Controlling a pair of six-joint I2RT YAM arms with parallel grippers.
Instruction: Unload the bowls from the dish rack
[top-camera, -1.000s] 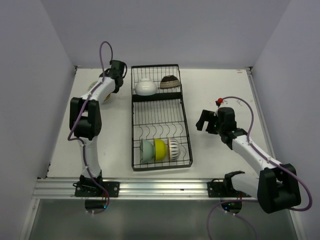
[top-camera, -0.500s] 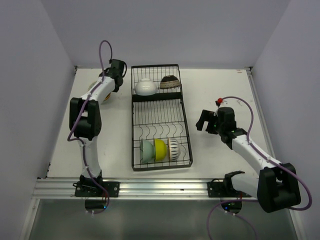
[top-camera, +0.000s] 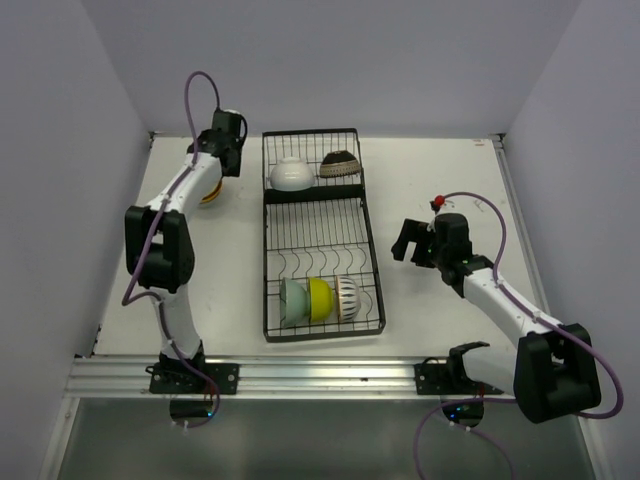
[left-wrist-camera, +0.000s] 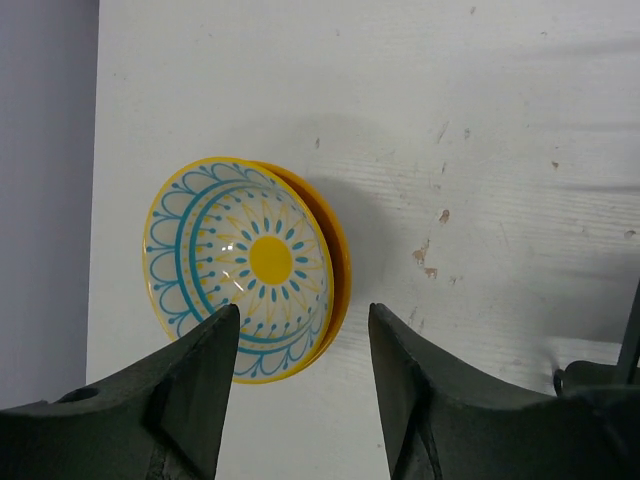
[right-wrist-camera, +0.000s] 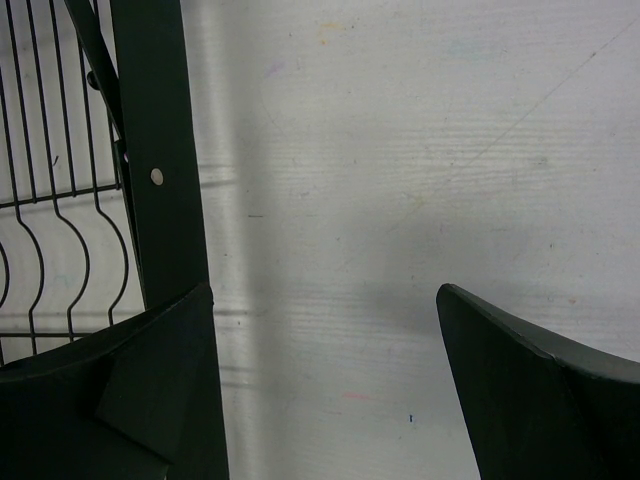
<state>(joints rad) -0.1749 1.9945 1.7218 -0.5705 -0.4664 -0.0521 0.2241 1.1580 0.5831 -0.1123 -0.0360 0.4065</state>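
Observation:
The black wire dish rack (top-camera: 320, 235) lies mid-table. Its far section holds a white bowl (top-camera: 290, 173) and a dark brown patterned bowl (top-camera: 340, 163). Its near section holds a pale green bowl (top-camera: 293, 300), a yellow-green bowl (top-camera: 319, 298) and a white black-striped bowl (top-camera: 346, 296) on edge. Left of the rack, a bowl with a blue and yellow pattern (left-wrist-camera: 240, 265) sits nested in an orange bowl (left-wrist-camera: 338, 262); this stack also shows in the top view (top-camera: 209, 191). My left gripper (left-wrist-camera: 303, 320) is open and empty above it (top-camera: 228, 130). My right gripper (right-wrist-camera: 325, 300) is open and empty right of the rack (top-camera: 405, 243).
The rack's dark frame bar (right-wrist-camera: 150, 150) stands just beside my right gripper's left finger. White walls enclose the table on the left, back and right. A metal rail (top-camera: 300, 378) runs along the near edge.
My left gripper has risen but is still above the nested bowls, which stay on the table. The right arm has not moved.

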